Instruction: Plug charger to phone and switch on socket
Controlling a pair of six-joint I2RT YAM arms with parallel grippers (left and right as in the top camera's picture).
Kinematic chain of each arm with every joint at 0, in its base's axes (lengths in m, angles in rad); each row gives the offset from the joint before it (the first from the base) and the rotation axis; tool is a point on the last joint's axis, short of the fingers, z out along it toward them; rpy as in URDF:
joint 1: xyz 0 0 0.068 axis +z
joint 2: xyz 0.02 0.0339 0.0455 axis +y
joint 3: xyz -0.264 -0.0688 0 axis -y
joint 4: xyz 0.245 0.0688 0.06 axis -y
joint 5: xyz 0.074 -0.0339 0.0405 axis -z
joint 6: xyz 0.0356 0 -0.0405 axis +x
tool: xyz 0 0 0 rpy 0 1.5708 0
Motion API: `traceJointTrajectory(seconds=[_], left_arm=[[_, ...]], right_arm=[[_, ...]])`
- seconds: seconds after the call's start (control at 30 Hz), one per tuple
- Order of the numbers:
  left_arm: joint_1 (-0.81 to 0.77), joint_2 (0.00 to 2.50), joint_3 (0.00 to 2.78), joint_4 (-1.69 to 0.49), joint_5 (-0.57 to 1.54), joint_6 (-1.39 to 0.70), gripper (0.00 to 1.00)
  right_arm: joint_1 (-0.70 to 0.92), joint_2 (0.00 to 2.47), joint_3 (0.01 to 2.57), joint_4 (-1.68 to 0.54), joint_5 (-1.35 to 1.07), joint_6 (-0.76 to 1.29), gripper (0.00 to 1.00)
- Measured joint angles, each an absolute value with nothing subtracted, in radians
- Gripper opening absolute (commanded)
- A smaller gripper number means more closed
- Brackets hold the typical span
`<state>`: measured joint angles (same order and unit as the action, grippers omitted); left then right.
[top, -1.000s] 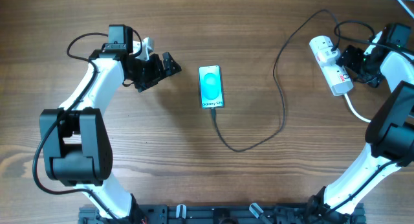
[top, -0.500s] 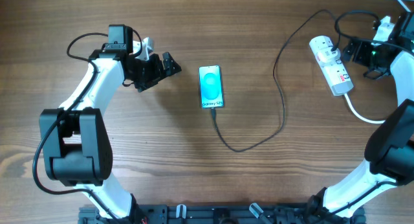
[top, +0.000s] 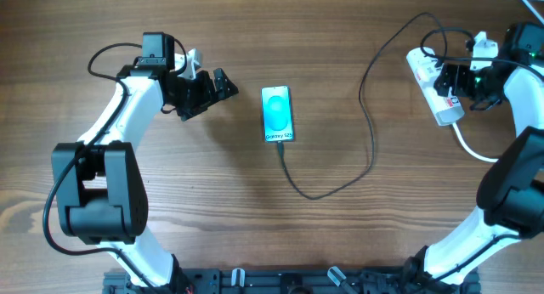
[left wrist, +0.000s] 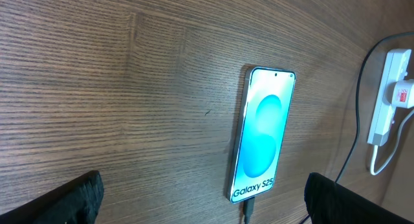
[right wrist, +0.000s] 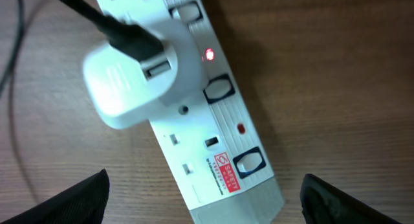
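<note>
My right gripper (top: pixel 457 81) hangs over the socket (right wrist: pixel 223 130) at the table's far right, jaws spread wide and gripping nothing; I cannot tell whether a fingertip touches the strip. A red lamp (right wrist: pixel 209 54) glows beside the white plug head of the charger (right wrist: pixel 126 81), which sits in the strip. My left gripper (top: pixel 206 94) is also wide open and empty, left of the phone (top: pixel 277 114). The phone lies flat mid-table with its screen lit, and the black cable meets its bottom edge.

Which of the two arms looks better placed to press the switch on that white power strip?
Right. The right hand hangs open directly over the socket, by the white plug of the charger. The left hand is far off, beside the phone.
</note>
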<state>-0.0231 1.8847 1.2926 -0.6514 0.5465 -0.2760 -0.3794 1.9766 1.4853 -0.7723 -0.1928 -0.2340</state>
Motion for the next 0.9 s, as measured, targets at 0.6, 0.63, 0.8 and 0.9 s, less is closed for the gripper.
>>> traceJointTrajectory(seconds=[0.6, 0.63, 0.8, 0.9], left_arm=[[-0.023, 1.885, 1.293, -0.651, 0.546, -0.276, 1.00], [-0.023, 1.885, 1.293, -0.651, 0.546, -0.276, 1.00], [-0.023, 1.885, 1.293, -0.651, 0.546, -0.276, 1.00], [-0.023, 1.885, 1.293, -0.651, 0.546, -0.276, 1.00]], right_arm=[[-0.373, 2.027, 1.336, -0.583, -0.107, -0.242, 0.99], [-0.374, 2.027, 1.320, -0.566, -0.107, -0.242, 0.98], [-0.369, 2.022, 1.283, -0.489, -0.097, -0.260, 0.79], [-0.365, 2.022, 1.279, -0.477, -0.100, -0.260, 0.73]])
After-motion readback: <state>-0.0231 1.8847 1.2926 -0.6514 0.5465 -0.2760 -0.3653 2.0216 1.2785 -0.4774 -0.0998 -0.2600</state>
